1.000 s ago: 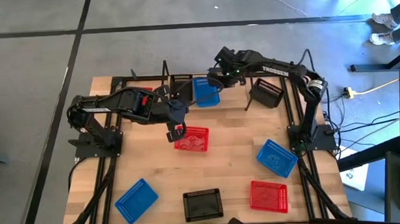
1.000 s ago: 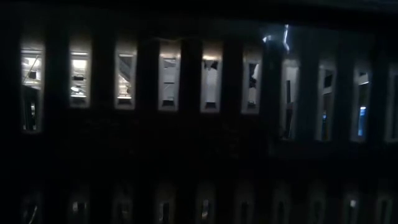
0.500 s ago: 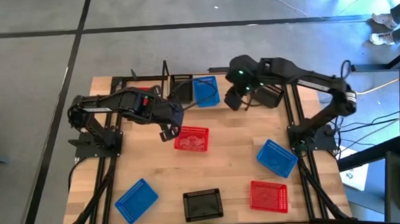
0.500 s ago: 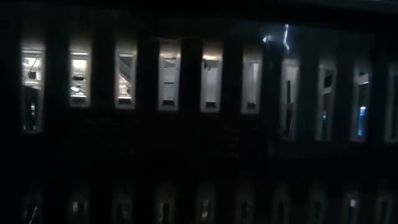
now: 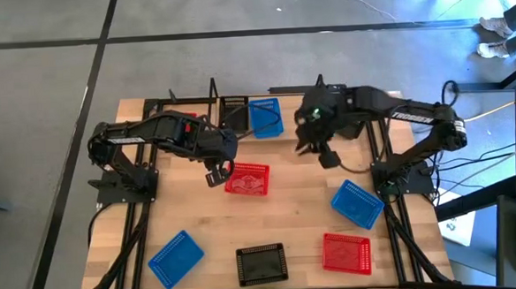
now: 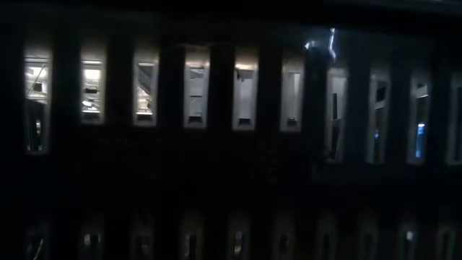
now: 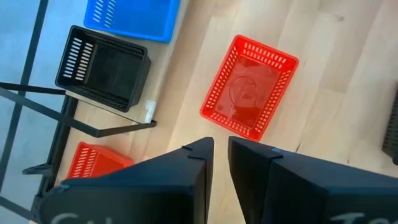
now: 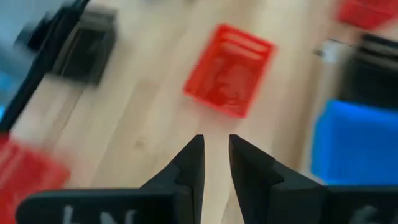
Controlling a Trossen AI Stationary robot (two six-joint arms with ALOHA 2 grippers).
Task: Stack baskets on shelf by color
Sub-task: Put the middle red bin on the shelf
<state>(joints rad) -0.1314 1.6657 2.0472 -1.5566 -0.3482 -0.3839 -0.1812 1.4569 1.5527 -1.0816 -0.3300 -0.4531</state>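
Note:
The shelf point(image 5: 214, 92) stands at the table's far edge and carries a black basket point(image 5: 234, 113) and a blue basket point(image 5: 265, 117), both resting on their bases; a red basket is on the table past its left end. A loose red basket point(image 5: 246, 179) sits mid-table; it also shows in the left wrist view point(image 7: 249, 93) and the right wrist view point(image 8: 229, 68). My left gripper point(image 5: 215, 174) hovers just left of it, open by a narrow gap point(image 7: 219, 146). My right gripper point(image 5: 327, 158) hangs in front of the shelf's right part, narrowly open and empty point(image 8: 216, 144).
More baskets lie on the table: black point(image 5: 350, 122) at the far right, blue point(image 5: 357, 203), red point(image 5: 346, 252), black point(image 5: 262, 263) and blue point(image 5: 175, 257) toward the near edge. A dark mesh wall point(image 6: 231, 173) fills the low view. The loose red basket and bare wood lie between the grippers.
My right gripper has drawn away from the blue basket on the shelf, swinging toward the table's right and near side; the basket stays on the shelf. My left gripper has backed a little leftward off the loose red basket's left edge; that basket has not moved.

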